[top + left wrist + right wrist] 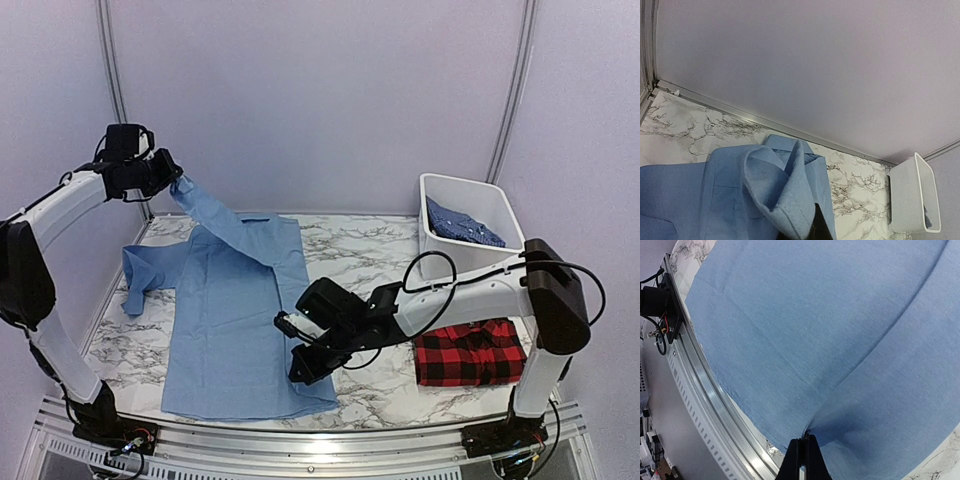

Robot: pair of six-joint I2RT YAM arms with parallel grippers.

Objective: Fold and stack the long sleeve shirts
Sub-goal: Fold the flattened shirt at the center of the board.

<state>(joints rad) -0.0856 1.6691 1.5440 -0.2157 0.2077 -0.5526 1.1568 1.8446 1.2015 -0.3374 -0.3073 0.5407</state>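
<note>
My right gripper (802,442) sits closest to view. Its two dark fingers are pressed together, pinching a small pucker of the light blue shirt (805,330) just beside the metal rail (710,395) that runs along the table's near edge.

The marble-patterned table (370,250) carries everything. The light blue shirt is the largest thing on it, spread flat over the left half from the near edge toward the far edge. One sleeve (150,265) lies out toward the left edge. The other sleeve (215,215) rises off the cloth to my left gripper (172,172), which hangs above the far left corner. That gripper is clamped on the cuff, and the cuff end droops open below my fingers.

A white plastic bin (465,180) stands at the far right corner. A darker blue patterned shirt (462,228) lies crumpled inside it.

A red-and-black plaid shirt (470,352) lies folded at the near right corner, apart from the light blue one.
</note>
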